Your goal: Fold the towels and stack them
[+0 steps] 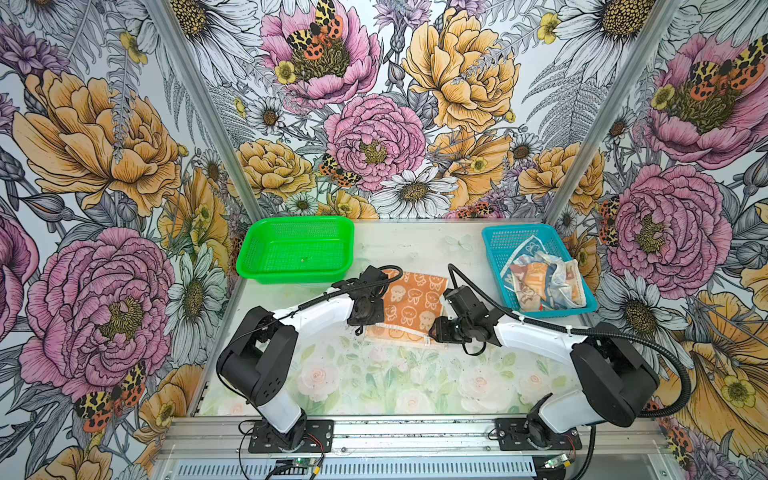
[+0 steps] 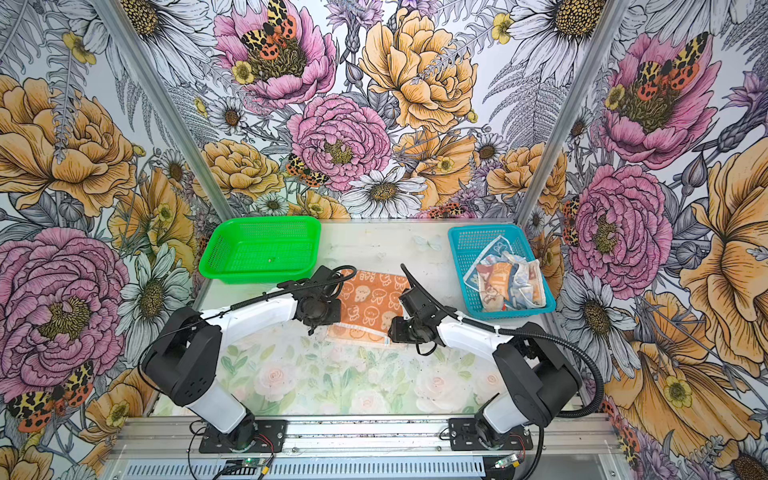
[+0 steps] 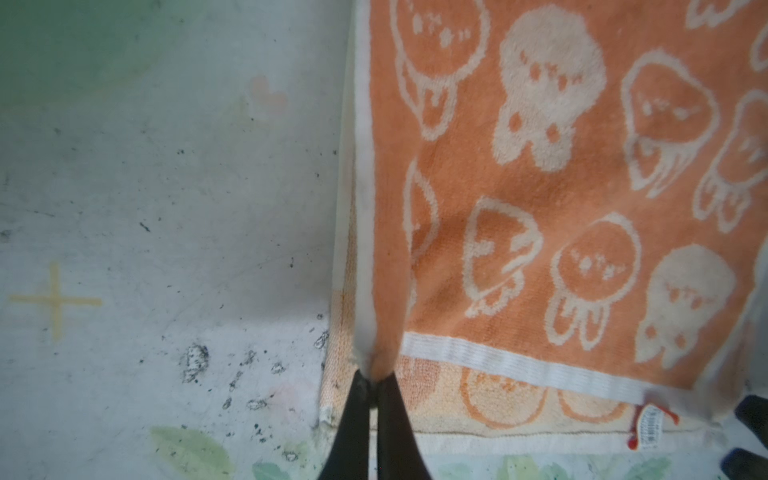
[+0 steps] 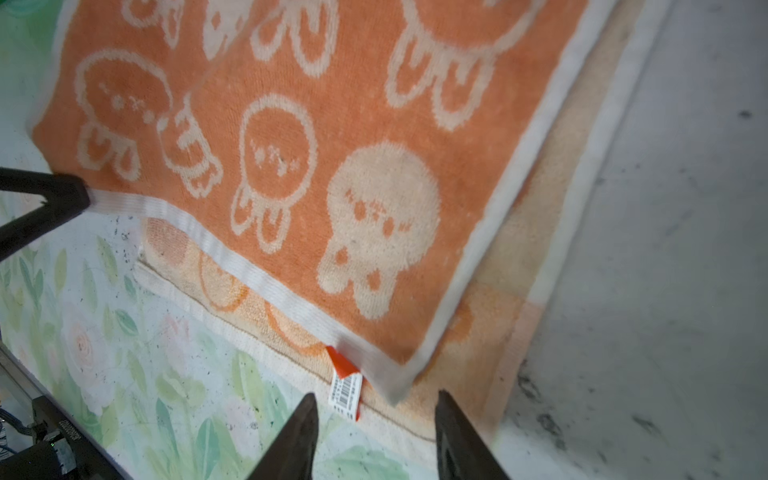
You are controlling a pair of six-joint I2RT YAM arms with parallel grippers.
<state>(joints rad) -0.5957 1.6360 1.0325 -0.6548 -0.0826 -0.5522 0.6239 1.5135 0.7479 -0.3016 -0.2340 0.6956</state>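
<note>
Fingers [image 3: 353,419] of the left gripper [image 3: 376,382] pinch the orange rabbit-print terry towel [image 3: 561,199] by its corner, likely aligning the fold; right gripper [image 4: 374,397] gapes, empty.

White links [image 1: 320,312], black joints [image 1: 266,357], corrugated cables [image 1: 688,384]

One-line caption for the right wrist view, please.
Right gripper open at the tagged corner of the orange towel; left gripper pinches the adjacent corner.

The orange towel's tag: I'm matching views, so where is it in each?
Top view: tag at the orange towel's near right corner.
Top view: tag, same corner.
Left wrist: at the white hem's end.
Right wrist: just beyond the right gripper, at.
Shared landmark: the white hem.
</note>
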